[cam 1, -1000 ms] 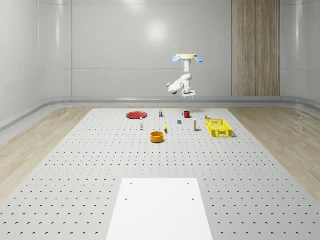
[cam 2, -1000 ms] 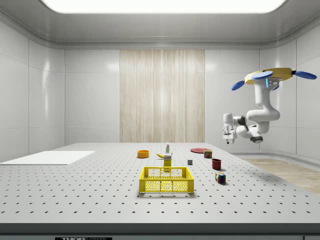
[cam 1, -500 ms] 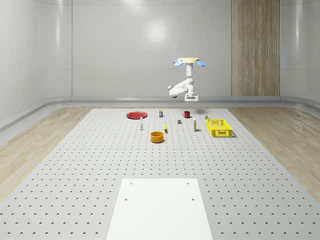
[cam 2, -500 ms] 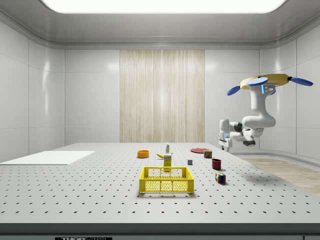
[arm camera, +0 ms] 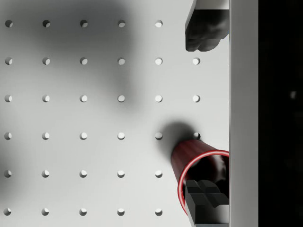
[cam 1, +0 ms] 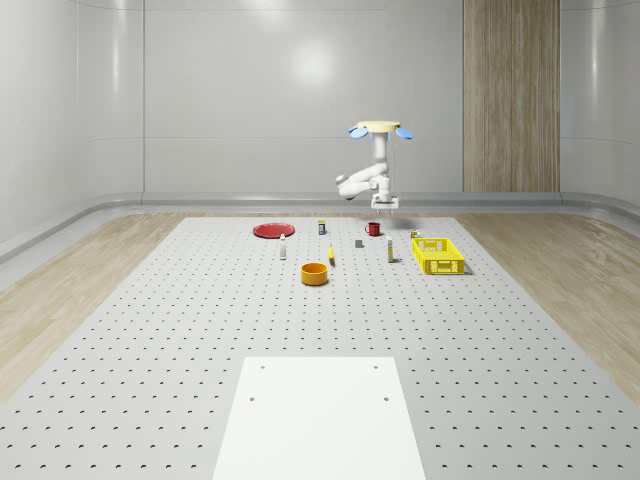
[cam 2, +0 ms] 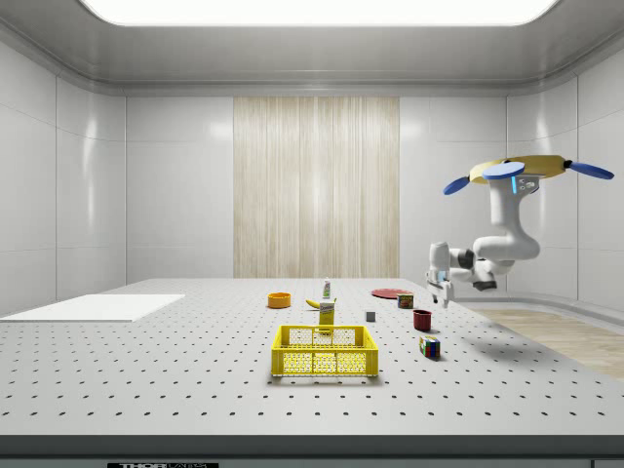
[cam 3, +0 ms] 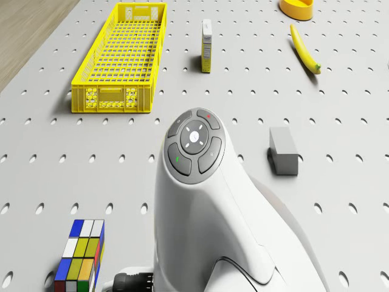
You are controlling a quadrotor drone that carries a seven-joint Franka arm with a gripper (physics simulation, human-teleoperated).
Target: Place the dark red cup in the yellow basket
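Dark red cup (arm camera: 201,163) stands upright on the perforated table (cam 1: 200,330), mouth up, well apart from the yellow basket (cam 2: 325,352). From the side view, the cup (cam 2: 422,319) sits off the basket's right, with the multicoloured cube (cam 2: 429,345) lying just in front of the cup, nearer the camera.

I have the drone (cam 2: 525,174) hovering above the table's far end, its arm bent forward, and the gripper (cam 2: 439,288) hangs just above the cup, not touching it. In the wrist view the fingers (arm camera: 203,33) are spread wide with nothing between them; one fingertip overlaps the cup's rim, the other lies well off to the side, so the cup is not centred in the opening.

Step in hand, as I judge it: final alignment before descent. To do it well:
- Decide the grip first: either shift until the cup body sits midway between the fingers, or keep one finger inside the mouth and pinch the wall.
- Descend straight and slowly; a sideways brush would likely tip so light a cup.
- Close only once the tips are below the rim.
- Lift clear before crossing toward the basket, staying higher than the cube and the small carton (cam 3: 206,45) beside it.
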